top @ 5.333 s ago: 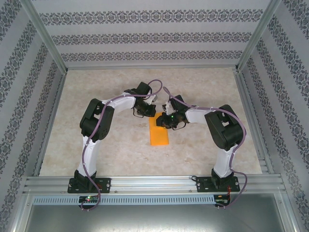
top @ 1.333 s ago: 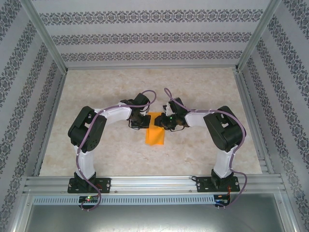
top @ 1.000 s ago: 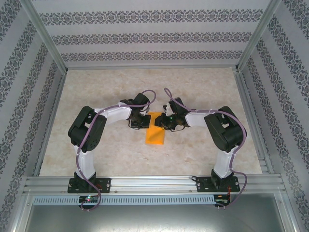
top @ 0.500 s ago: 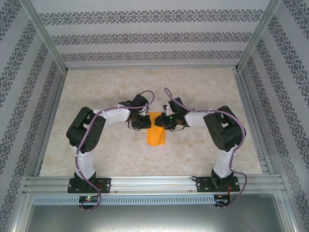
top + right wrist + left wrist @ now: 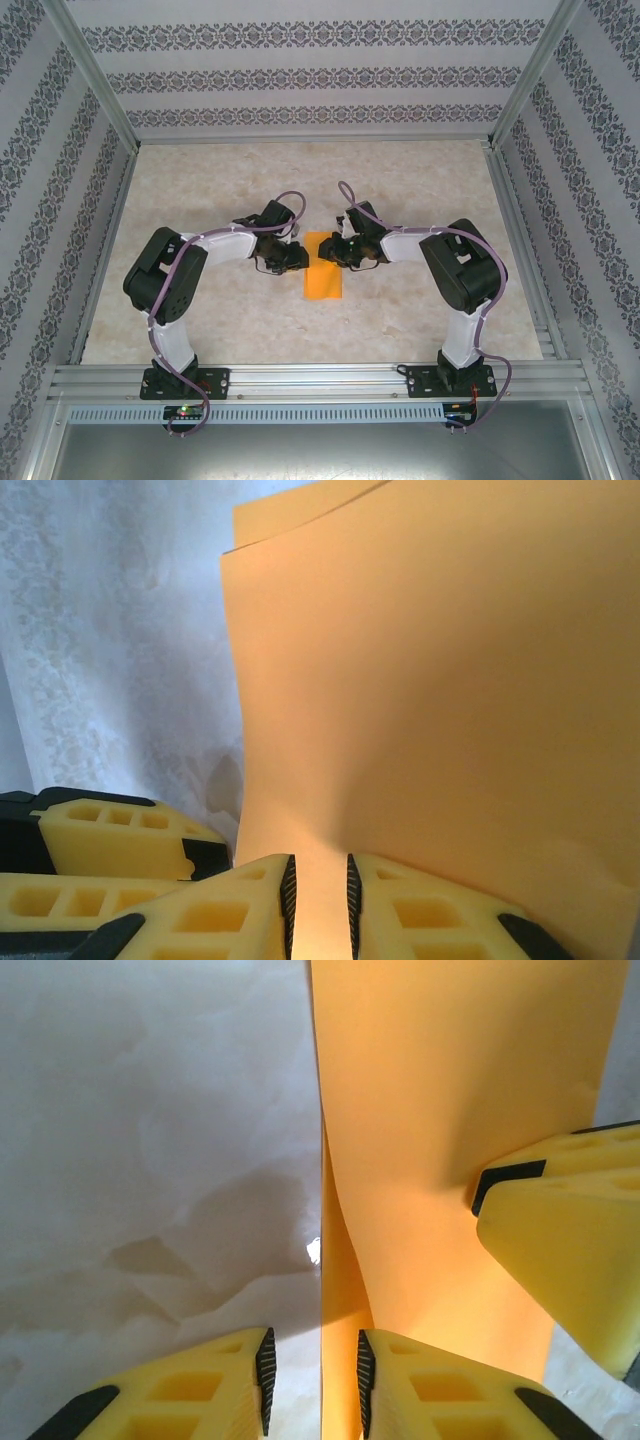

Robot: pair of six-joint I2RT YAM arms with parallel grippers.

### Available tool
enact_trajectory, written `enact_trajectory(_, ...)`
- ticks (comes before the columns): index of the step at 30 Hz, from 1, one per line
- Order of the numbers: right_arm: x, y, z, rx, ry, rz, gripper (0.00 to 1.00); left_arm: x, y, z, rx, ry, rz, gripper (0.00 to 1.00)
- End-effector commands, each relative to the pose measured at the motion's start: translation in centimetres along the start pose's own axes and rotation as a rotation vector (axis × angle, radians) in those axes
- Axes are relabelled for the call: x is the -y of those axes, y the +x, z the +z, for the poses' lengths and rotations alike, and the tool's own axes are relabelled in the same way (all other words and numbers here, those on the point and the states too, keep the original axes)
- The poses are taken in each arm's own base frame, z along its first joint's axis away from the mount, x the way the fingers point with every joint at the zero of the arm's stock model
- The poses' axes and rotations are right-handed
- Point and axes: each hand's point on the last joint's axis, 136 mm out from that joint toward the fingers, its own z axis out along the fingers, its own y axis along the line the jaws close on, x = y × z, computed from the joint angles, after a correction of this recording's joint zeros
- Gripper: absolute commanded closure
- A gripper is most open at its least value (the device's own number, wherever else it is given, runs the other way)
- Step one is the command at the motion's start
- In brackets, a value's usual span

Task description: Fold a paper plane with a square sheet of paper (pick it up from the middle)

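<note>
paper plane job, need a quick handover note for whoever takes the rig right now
Left gripper: jaws open, standing either side of the left edge of the paper, not gripping it.
Right gripper: jaws part open at the paper's right edge.
Paper: mid-table, between the two grippers, a long narrow rectangle in two layers.
Done: the sheet looks folded in half.
Left: nose corners and wing folds; no plane shape yet.
</note>
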Motion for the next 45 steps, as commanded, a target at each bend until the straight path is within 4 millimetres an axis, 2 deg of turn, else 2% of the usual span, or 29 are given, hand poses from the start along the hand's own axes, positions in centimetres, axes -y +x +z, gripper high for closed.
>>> enact_trajectory(1, -0.1, -0.4, 0.7, 0.019, 0.018, 0.005, 0.77, 1.7, -0.6, -0.1, 0.023, 0.105, -0.022, 0.68)
enact_trajectory(8, 0.2, -0.5, 0.8, 0.043, 0.034, 0.034, 0.77, 2.0, -0.6, 0.4, 0.020, 0.137, -0.037, 0.66)
enact_trajectory(19, 0.5, -0.8, 1.1, 0.074, 0.019, 0.088, 0.78, 1.0, -0.4, 1.1, 0.005, 0.100, -0.029, 0.67)
enact_trajectory(33, 1.9, -0.7, 1.3, 0.083, 0.063, 0.106, 0.79, -0.4, -0.7, 1.4, -0.008, -0.007, 0.017, 0.80)
enact_trajectory(45, 2.2, -0.6, 0.8, 0.069, 0.083, 0.071, 0.79, -0.9, -1.8, 0.9, 0.003, -0.118, 0.092, 0.80)
